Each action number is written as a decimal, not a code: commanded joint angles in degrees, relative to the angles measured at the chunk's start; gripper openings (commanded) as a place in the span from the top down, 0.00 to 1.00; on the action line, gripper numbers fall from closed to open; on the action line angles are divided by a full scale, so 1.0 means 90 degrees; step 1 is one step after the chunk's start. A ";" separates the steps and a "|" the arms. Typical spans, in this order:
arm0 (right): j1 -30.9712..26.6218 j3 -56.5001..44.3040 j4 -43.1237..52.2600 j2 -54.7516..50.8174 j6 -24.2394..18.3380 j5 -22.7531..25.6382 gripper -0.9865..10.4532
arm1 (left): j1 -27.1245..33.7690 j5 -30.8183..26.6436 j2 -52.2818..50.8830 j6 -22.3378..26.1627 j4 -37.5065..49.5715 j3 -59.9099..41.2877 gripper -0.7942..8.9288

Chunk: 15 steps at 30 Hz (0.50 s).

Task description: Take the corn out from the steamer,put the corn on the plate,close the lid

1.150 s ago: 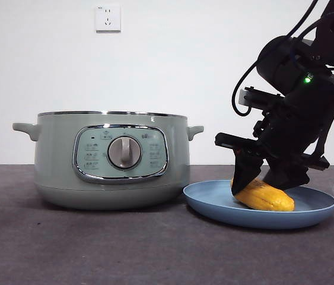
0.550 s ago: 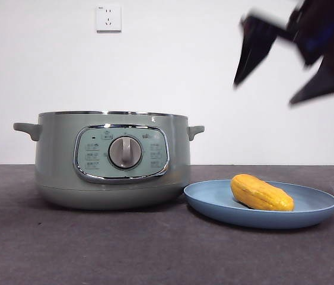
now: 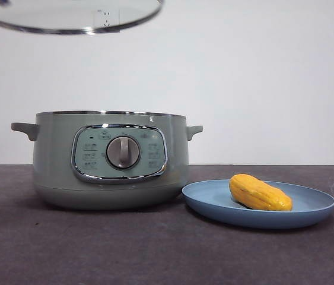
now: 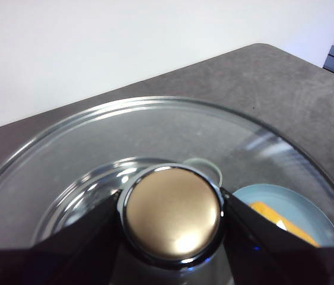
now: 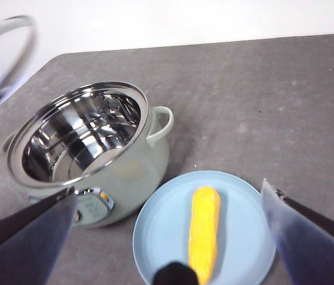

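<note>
The corn (image 3: 260, 192) lies on the light-blue plate (image 3: 315, 208), to the right of the sage-green steamer (image 3: 110, 160), which stands open. The glass lid (image 3: 72, 15) hangs high above the steamer's left part. In the left wrist view my left gripper (image 4: 172, 209) is shut on the lid's knob (image 4: 172, 214), and the plate (image 4: 300, 205) and corn (image 4: 276, 222) show through the glass. My right gripper (image 5: 167, 193) is open and empty, high above the plate (image 5: 161, 237) and corn (image 5: 204, 228), with the open steamer (image 5: 137, 160) beside them. No gripper shows in the front view.
The dark grey table (image 3: 155, 249) extends in front of the steamer and plate. A white wall with a socket stands behind. The lid's rim (image 5: 9, 47) shows at a corner of the right wrist view.
My right gripper let go of the corn on the plate and rose out of the front view. The lid has come into the front view at the top left.
</note>
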 commanded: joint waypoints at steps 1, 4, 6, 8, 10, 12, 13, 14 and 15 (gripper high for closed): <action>0.0012 -0.0039 -0.0245 -0.0221 -0.0027 0.0019 0.39 | -0.0012 0.0087 0.0437 0.0104 0.0580 0.0092 0.93; 0.0012 -0.0039 -0.0447 -0.0369 -0.0027 0.0036 0.39 | -0.0012 0.0100 0.0942 0.0165 0.1025 0.0092 0.93; 0.0012 -0.0039 -0.0527 -0.0396 -0.0027 0.0036 0.39 | -0.0012 0.0097 0.1192 0.0197 0.1273 0.0092 0.93; 0.0012 -0.0039 -0.0597 -0.0398 -0.0027 0.0036 0.39 | -0.0012 0.0100 0.1428 0.0202 0.1477 0.0092 0.93; 0.0012 -0.0039 -0.0622 -0.0396 -0.0027 0.0034 0.39 | -0.0012 0.0097 0.1637 0.0223 0.1576 0.0092 0.93; 0.0012 -0.0039 -0.0614 -0.0396 -0.0029 0.0034 0.39 | -0.0007 0.0090 0.1829 0.0223 0.1664 0.0092 0.93; 0.0012 -0.0039 -0.0612 -0.0391 -0.0029 0.0034 0.39 | -0.0007 0.0090 0.1928 0.0226 0.1700 0.0092 0.93; 0.0012 -0.0039 -0.0612 -0.0386 -0.0029 0.0034 0.39 | -0.0007 0.0090 0.2006 0.0226 0.1722 0.0092 0.93; 0.0012 -0.0039 -0.0612 -0.0384 -0.0029 0.0034 0.39 | -0.0005 0.0085 0.2093 0.0228 0.1756 0.0092 0.93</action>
